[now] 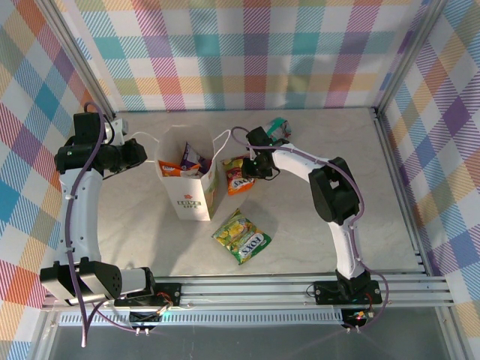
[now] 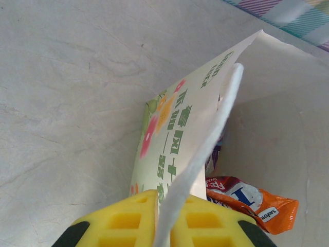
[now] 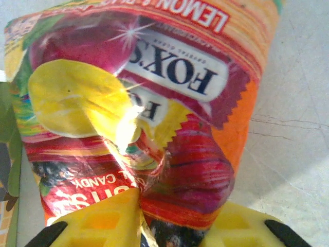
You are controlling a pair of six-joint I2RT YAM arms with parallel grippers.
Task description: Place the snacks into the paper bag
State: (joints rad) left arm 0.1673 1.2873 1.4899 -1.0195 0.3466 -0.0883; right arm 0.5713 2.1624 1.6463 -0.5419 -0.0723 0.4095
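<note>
Right gripper (image 3: 140, 208) clenched on orange packet (image 3: 154, 103); lift it above the rim, then drop inside. Left gripper (image 2: 163, 206) grasps paper bag (image 2: 172, 128) wall, mouth open.

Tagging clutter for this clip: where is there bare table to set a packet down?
Bare: the table right of the right arm; also near-left, between left arm and bag. Crowded: right of the bag, where the right claw pinches the orange packet, green packet just nearer.

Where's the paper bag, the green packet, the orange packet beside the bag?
paper bag (image 1: 191, 199): top view, front face.
green packet (image 1: 241, 236): top view, its middle.
orange packet (image 3: 177, 72): right wrist view, logo.
</note>
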